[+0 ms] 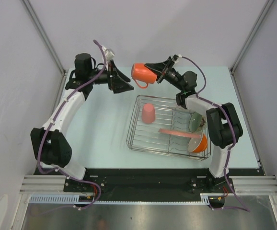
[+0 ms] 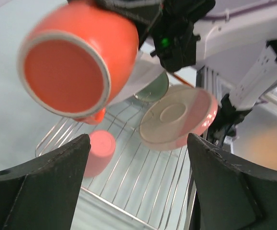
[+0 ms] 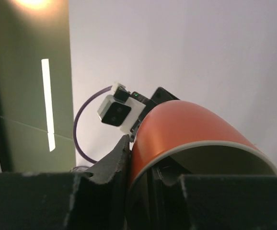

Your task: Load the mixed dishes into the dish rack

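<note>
My right gripper (image 1: 154,72) is shut on the rim of the orange handled mug (image 1: 143,73) and holds it tilted in the air beyond the far left corner of the dish rack (image 1: 133,139). In the right wrist view one finger (image 3: 112,163) is outside the mug's wall (image 3: 191,127) and the other inside. My left gripper (image 1: 123,84) is open and empty, left of the mug; its view looks up at the mug's base (image 2: 64,72). In the rack stand the pink tumbler (image 1: 148,113), upside down, the sage-green bowl (image 1: 195,121), the orange bowl (image 1: 199,143) and the pink-rimmed plate (image 1: 179,132).
The rack lies right of centre on the pale table (image 1: 100,124). Grey walls close in the left, right and back. The right arm (image 1: 222,124) reaches over the rack's right side. The left wrist view shows the rack wires (image 2: 143,177), tumbler (image 2: 100,148) and plate (image 2: 177,117).
</note>
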